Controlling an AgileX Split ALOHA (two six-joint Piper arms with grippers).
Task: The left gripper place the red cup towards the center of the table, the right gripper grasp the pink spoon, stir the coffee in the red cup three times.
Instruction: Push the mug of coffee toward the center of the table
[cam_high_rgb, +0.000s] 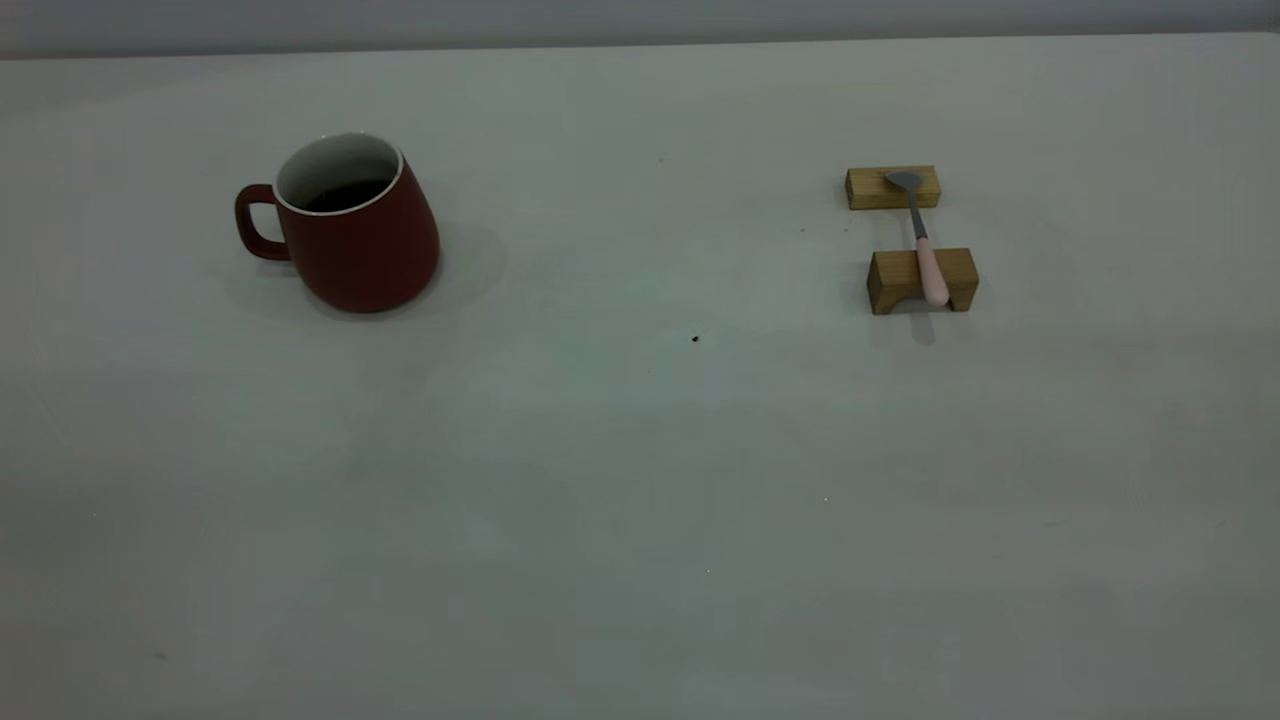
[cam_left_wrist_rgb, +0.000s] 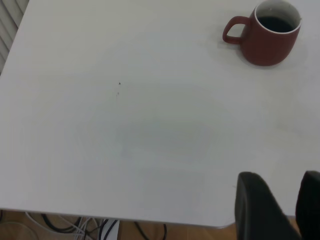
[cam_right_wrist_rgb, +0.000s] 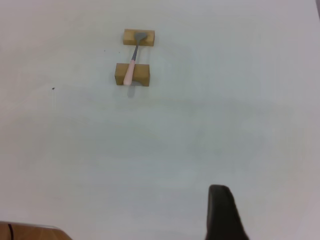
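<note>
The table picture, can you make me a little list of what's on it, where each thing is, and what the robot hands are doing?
red cup: upright, at the left of the table, handle pointing away from the centre
coffee: dark, inside the cup
pink spoon: at the right, lying across two wooden blocks
left gripper: back from the cup, holding nothing, fingers apart
right gripper: far from the spoon, only one finger showing
stirring: not begun
</note>
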